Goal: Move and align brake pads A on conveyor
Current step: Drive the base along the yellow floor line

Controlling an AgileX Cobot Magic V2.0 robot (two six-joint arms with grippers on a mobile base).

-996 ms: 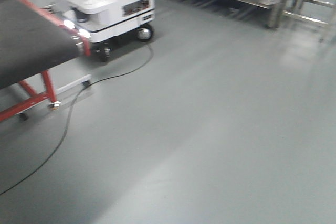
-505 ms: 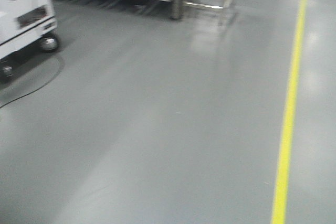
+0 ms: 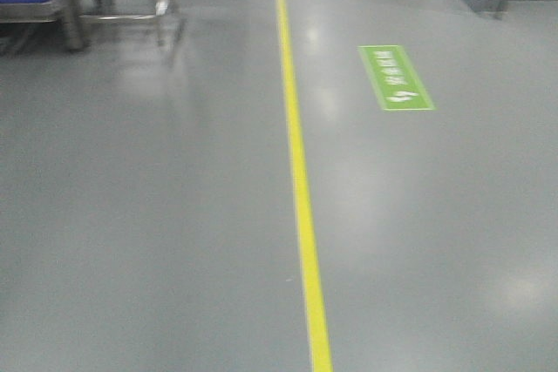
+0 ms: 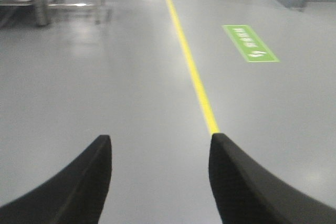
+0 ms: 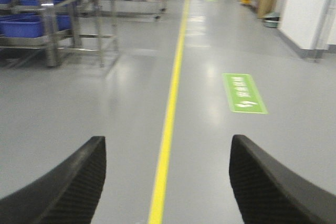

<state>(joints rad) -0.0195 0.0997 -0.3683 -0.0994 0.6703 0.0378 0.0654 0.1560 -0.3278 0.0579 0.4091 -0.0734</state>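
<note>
Jaws on both my arms are apart and empty, just grey floor [image 4: 105, 77] and a yellow line [image 4: 197, 80] ahead of them, no brake pads A or conveyor in view, so I'd guess no pads are aligned yet.

Open grey floor [image 3: 174, 215] is running wide ahead, both sides of the yellow line [image 3: 301, 180]. Steel rack [image 3: 71, 6] with blue bins [image 5: 31, 24] is crowding the floor's far-left corner. Wall [image 5: 310, 9] is closing off the far-right edge. Green floor marking [image 3: 397, 77] is lying flat, blocking nothing.
</note>
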